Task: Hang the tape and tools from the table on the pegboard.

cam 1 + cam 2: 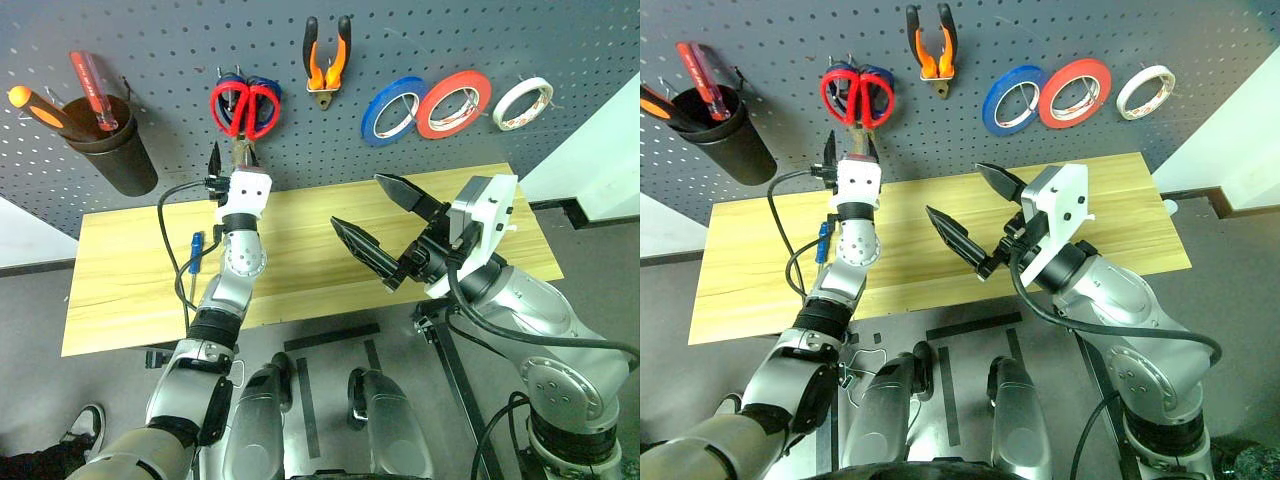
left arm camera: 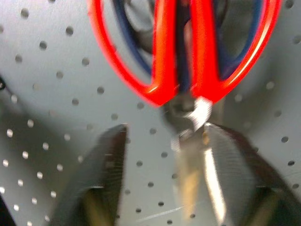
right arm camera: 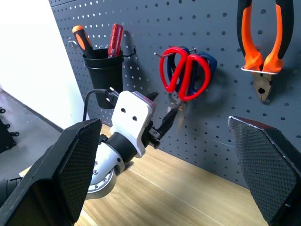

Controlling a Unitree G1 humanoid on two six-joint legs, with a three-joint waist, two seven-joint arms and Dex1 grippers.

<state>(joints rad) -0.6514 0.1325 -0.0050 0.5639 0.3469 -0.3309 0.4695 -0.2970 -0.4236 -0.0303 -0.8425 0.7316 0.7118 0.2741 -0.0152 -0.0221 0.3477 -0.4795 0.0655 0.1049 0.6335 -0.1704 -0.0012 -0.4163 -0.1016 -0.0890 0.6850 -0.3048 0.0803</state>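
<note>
- Red-handled scissors hung on the dark pegboard, blades down.
- Left gripper stood released around the blades.
- Right gripper gaped, empty.

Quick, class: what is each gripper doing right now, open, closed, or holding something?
Left gripper: open, fingers either side of the blades of the red-handled scissors hanging on the pegboard; not gripping.
Right gripper: open, empty.

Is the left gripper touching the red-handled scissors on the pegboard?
Cannot tell. In the left wrist view the left gripper has its fingers spread either side of the red-handled scissors blades; no clear gap or contact on the pegboard shows.
</note>
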